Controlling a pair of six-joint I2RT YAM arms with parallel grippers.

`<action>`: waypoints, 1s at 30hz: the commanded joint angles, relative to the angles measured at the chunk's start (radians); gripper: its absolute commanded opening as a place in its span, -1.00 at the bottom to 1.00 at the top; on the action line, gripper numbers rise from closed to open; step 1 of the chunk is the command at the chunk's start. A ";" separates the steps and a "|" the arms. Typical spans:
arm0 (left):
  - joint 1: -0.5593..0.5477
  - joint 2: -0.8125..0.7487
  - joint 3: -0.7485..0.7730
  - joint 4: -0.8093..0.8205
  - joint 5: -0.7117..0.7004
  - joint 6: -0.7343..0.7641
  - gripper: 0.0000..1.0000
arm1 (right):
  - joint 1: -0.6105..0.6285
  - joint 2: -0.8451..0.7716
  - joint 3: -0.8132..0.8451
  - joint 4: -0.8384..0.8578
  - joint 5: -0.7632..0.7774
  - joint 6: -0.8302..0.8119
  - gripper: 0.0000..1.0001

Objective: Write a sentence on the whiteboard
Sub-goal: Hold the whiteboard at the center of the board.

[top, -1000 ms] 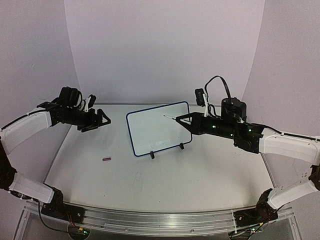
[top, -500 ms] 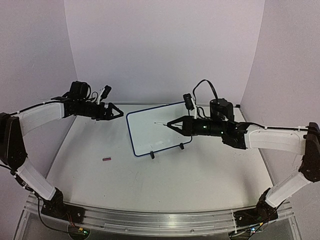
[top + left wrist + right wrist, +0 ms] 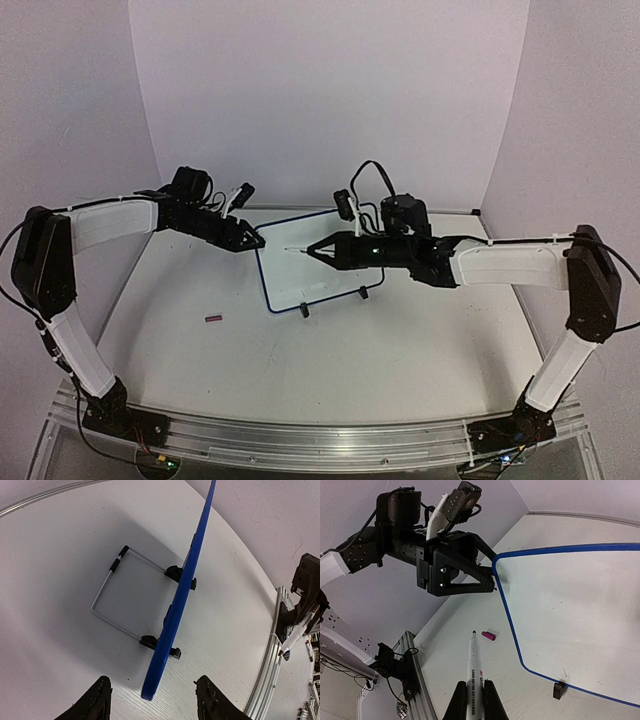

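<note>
Behind whiteboard (image 3: 182,592), wire stand (image 3: 115,564) visible.

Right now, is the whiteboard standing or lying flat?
Standing: the whiteboard leans on a wire stand, its black feet on the table.

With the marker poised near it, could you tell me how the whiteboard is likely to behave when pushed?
The whiteboard looks thin and probably light, so it may slide on the smooth table. Propped on small feet and a wire stand, it could tip backwards under the marker. Its framed panel looks stiff, unlikely to flex.
</note>
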 commanded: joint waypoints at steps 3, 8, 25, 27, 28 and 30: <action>-0.005 -0.024 -0.011 0.047 0.010 0.031 -0.03 | 0.011 0.042 0.063 0.070 0.028 -0.004 -1.00; -0.006 -0.016 -0.005 0.031 0.008 0.044 -0.19 | 0.011 0.075 0.083 0.073 0.029 -0.007 -1.00; -0.006 -0.043 -0.011 -0.008 0.008 0.093 -0.62 | 0.049 0.186 0.216 0.048 0.151 -0.052 -1.00; -0.007 -0.038 -0.009 -0.012 0.012 0.095 -0.64 | 0.051 0.194 0.226 0.045 0.161 -0.052 -1.00; -0.006 -0.037 -0.007 -0.016 0.012 0.097 -0.67 | 0.051 0.198 0.229 0.045 0.165 -0.052 -1.00; -0.006 -0.034 -0.004 -0.024 0.005 0.104 -0.70 | 0.052 0.204 0.232 0.045 0.169 -0.052 -1.00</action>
